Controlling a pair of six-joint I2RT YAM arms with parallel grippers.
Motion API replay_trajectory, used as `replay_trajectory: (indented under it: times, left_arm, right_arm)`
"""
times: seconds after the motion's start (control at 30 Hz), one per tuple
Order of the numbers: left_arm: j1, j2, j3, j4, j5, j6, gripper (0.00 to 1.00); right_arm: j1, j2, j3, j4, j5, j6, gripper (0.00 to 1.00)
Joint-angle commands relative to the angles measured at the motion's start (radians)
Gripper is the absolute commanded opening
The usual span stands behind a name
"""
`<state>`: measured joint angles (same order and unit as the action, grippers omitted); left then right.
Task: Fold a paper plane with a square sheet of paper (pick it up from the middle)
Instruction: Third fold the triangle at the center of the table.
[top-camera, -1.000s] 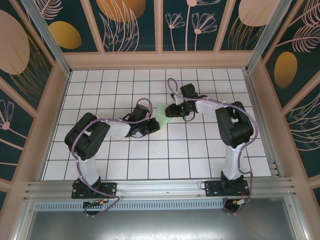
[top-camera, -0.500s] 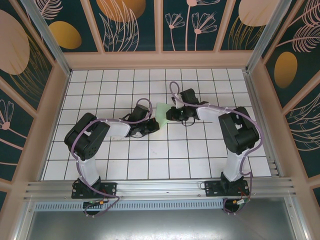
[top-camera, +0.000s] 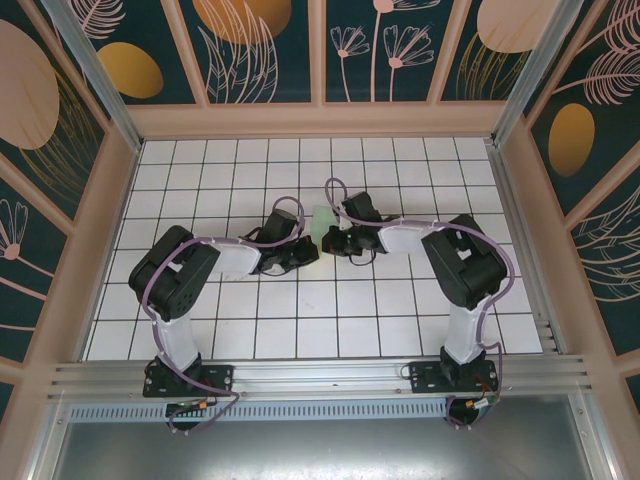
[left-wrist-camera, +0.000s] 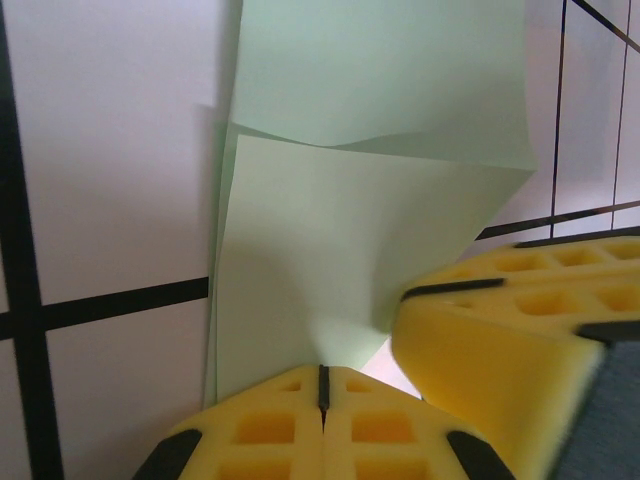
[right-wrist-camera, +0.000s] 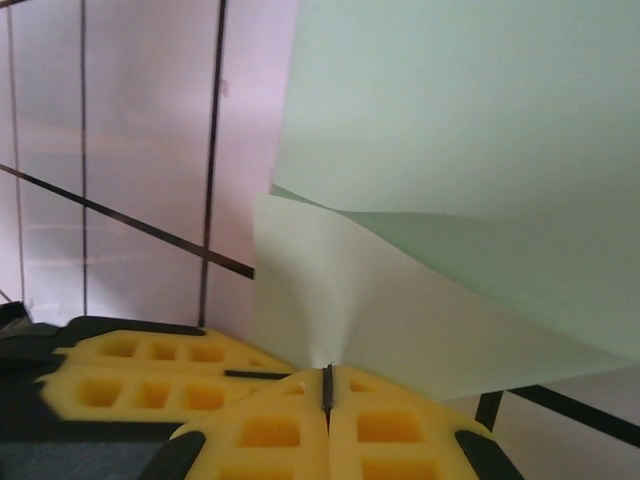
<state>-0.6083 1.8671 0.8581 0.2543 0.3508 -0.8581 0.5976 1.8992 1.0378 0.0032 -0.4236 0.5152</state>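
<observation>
The thin, pale mint-green square sheet of paper (top-camera: 322, 218) lies partly folded near the middle of the white grid-tiled table (top-camera: 200, 180), a little toward 12 o'clock from centre. The two grippers meet at its near edge: the left gripper (top-camera: 306, 256) comes in at the paper's 7 o'clock and the right gripper (top-camera: 330, 241) at about 5 o'clock, close beside each other.

In the left wrist view, the left gripper (left-wrist-camera: 322, 388) has its yellow foam pads (left-wrist-camera: 265, 430) pressed together with no gap, and the lower edge of the square sheet of paper (left-wrist-camera: 350, 250) is nipped in the seam between them. The paper rises from there in two layers, puckered at the pinch. The right gripper's yellow fingers (left-wrist-camera: 500, 330) sit at 4 o'clock, touching the same edge.

In the right wrist view, the right gripper (right-wrist-camera: 327, 385) is likewise fully closed, its pads (right-wrist-camera: 390, 425) meeting on a lifted corner of the paper (right-wrist-camera: 450, 150). The left gripper's fingers (right-wrist-camera: 150, 365) lie at 8 o'clock, just beside it.
</observation>
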Motion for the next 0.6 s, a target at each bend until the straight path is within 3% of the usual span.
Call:
replay_trajectory:
  times: [0.0, 0.37, 0.57]
  left_arm:
    - [-0.003, -0.005, -0.023, -0.066, -0.033, 0.006, 0.00]
    - [-0.004, -0.006, -0.041, -0.092, -0.044, 0.013, 0.00]
    - [-0.001, -0.008, -0.051, -0.098, -0.048, 0.021, 0.00]
  right_arm:
    - [0.004, 0.027, 0.038, 0.000, 0.004, -0.004, 0.07]
    - [-0.045, 0.063, 0.055, -0.028, 0.032, -0.057, 0.06]
    - [-0.158, 0.069, 0.066, -0.044, 0.060, -0.101, 0.05]
